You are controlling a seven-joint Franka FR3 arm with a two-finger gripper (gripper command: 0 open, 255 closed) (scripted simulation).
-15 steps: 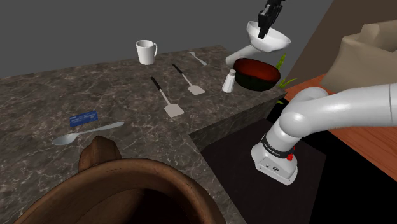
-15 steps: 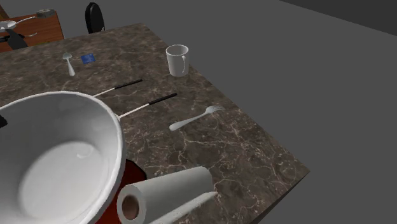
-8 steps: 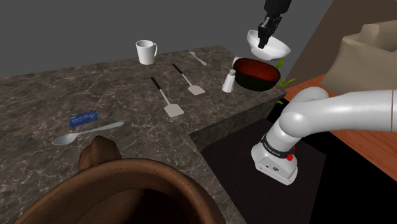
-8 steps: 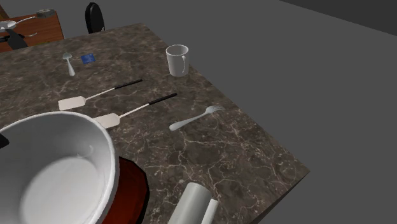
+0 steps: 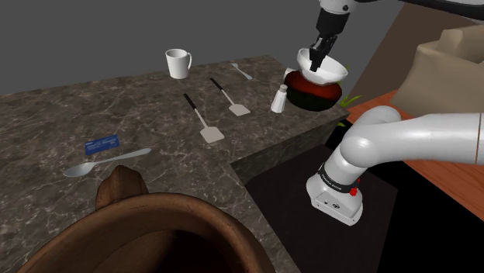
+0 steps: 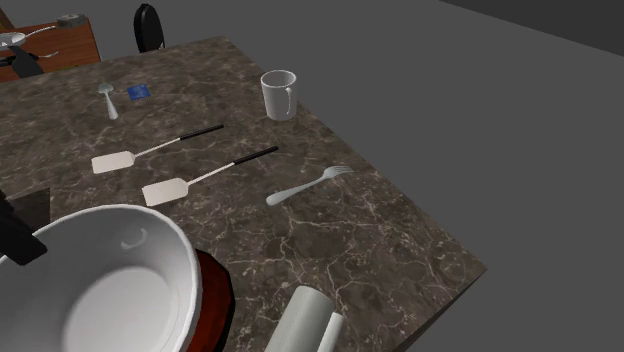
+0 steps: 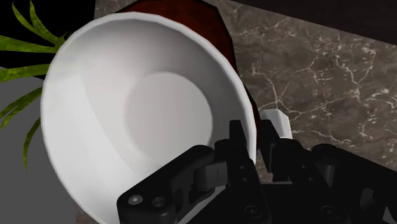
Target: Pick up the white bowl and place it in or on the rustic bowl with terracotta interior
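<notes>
My gripper (image 5: 316, 60) is shut on the rim of the white bowl (image 5: 329, 70), one finger inside and one outside. The bowl hangs tilted right over the rustic bowl (image 5: 314, 95), dark outside and red inside, at the counter's far corner. I cannot tell whether the two touch. In the wrist view the white bowl (image 7: 140, 108) covers most of the rustic bowl (image 7: 213, 22), and the gripper (image 7: 257, 137) clasps its rim. From the second exterior view, the white bowl (image 6: 110, 290) overlaps the red rim (image 6: 213, 295), with the gripper (image 6: 15, 238) at its edge.
A white roll (image 5: 279, 98) lies beside the rustic bowl. On the marble counter (image 5: 155, 108) lie two spatulas (image 5: 208, 124) (image 5: 233, 99), a fork (image 5: 242, 71), a spoon (image 5: 101, 163), a blue card (image 5: 101, 144) and a white mug (image 5: 178, 62). A big wooden bowl (image 5: 147, 233) fills the foreground.
The gripper has carried the white bowl down and a little toward the shoulder view's left, from above the rustic bowl to just over it. The white roll has shifted beside the bowl.
</notes>
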